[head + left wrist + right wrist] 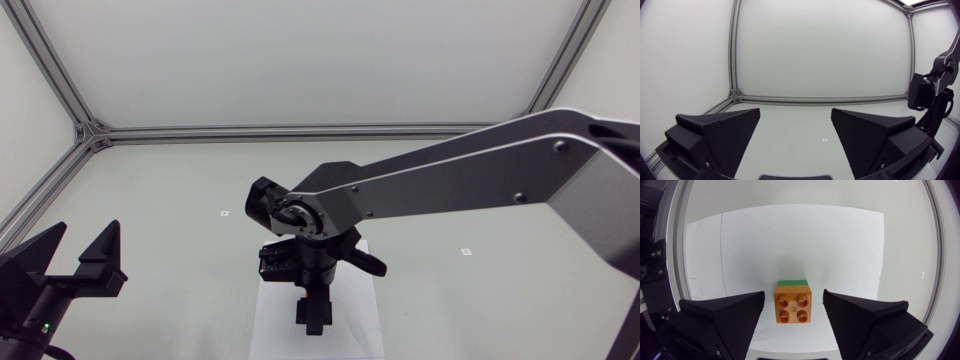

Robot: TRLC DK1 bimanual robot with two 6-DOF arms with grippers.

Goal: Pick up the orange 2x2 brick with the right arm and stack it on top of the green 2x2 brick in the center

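**The orange brick sits on the green one, and my right gripper is open around the stack.**

In the right wrist view the orange brick (792,305) sits on top of the green brick (792,282), of which only a thin edge shows beyond it. Both stand on the white sheet (840,245). My right gripper (793,300) is wide open and holds nothing. Its fingers (730,315) stand on each side of the stack, and I see a gap on both sides. In the head view my right arm covers the bricks at the lower middle of the frame. My left gripper (82,240) is at the lower left, open and empty. I judge the stacking done, though I cannot tell if the brick is pressed fully down. Only lifting away is left.
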